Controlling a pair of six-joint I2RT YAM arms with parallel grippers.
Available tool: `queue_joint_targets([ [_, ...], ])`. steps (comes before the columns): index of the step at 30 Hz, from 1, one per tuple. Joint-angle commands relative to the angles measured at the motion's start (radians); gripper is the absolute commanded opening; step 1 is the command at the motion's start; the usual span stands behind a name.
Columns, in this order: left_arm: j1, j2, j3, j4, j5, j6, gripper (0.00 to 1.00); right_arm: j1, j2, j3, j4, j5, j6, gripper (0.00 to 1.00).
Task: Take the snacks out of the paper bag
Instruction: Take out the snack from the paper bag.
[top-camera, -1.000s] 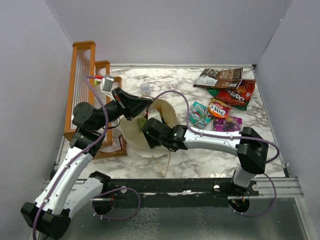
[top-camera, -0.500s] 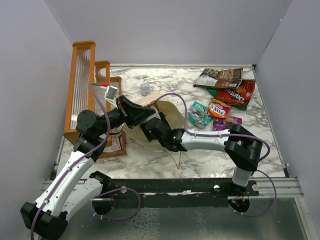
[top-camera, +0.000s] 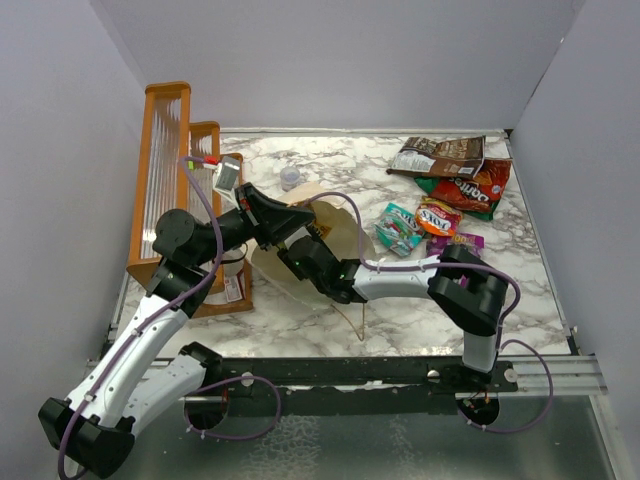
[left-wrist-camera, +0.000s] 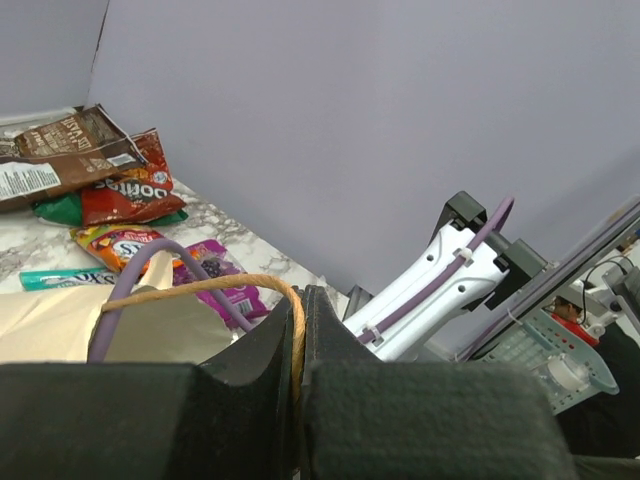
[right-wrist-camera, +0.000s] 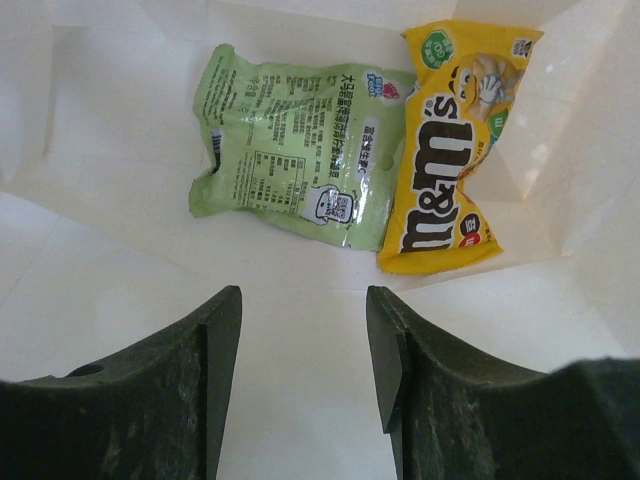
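Left gripper (left-wrist-camera: 300, 312) is clenching the tan handle (left-wrist-camera: 215, 285) of the paper bag (top-camera: 338, 228). The strap is running through the slit between its pads.

Right gripper (right-wrist-camera: 302, 300) is sitting inside the bag with its jaws apart, gripping nothing. Two snacks are lying on the bag floor ahead of it: a green packet (right-wrist-camera: 295, 185) and a yellow candy pack (right-wrist-camera: 450, 150), touching edge to edge.

The other snacks are lying out on the marble table (top-camera: 400, 310), right of the bag:
- The brown chip bag (top-camera: 440, 155) and the orange-red chip bag (top-camera: 472, 185) are lying at the far right.
- The teal-pink packet (top-camera: 398, 228), a small orange packet (top-camera: 438, 215) and the purple pouch (top-camera: 458, 241) are lying nearer the bag.

A wooden rack (top-camera: 165, 170) is standing just left of the bag, and the left arm is crossing in front of it. A clear cup (top-camera: 290, 178) is sitting just behind the bag. A second handle (top-camera: 358, 315) is trailing onto the table toward the arm bases.

Blocking and hidden:
- From above, both arms and a purple cable (top-camera: 350, 200) are crossing over the bag, hiding its mouth and the right gripper.
- A green chip bag (left-wrist-camera: 58, 210) is mostly hiding under the orange-red one.
- The right forearm is covering part of the purple pouch.
- The left wrist view is losing its lower half to its own fingers.
- The right wrist view is cutting off the bag's lower floor behind its fingers.
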Motion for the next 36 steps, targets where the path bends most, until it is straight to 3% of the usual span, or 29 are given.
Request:
queue_joint_targets([
  [1,-0.011,0.012,0.03,0.036,0.037,0.007,0.0,-0.008,-0.007,-0.044,0.031,-0.034,-0.149,0.59],
  [12,-0.053,0.048,0.044,0.018,0.071,0.006,0.0,-0.047,0.167,0.03,0.331,-0.004,-0.209,0.63],
  [20,-0.065,0.042,0.067,-0.036,0.072,0.039,0.0,-0.083,0.284,0.105,0.363,0.021,-0.168,0.58],
  [27,-0.069,0.034,0.057,-0.05,0.072,0.051,0.0,-0.11,0.304,0.111,0.35,-0.015,-0.153,0.41],
  [36,-0.068,0.001,0.042,-0.163,0.009,0.14,0.0,-0.121,0.196,0.052,0.313,-0.148,-0.21,0.09],
])
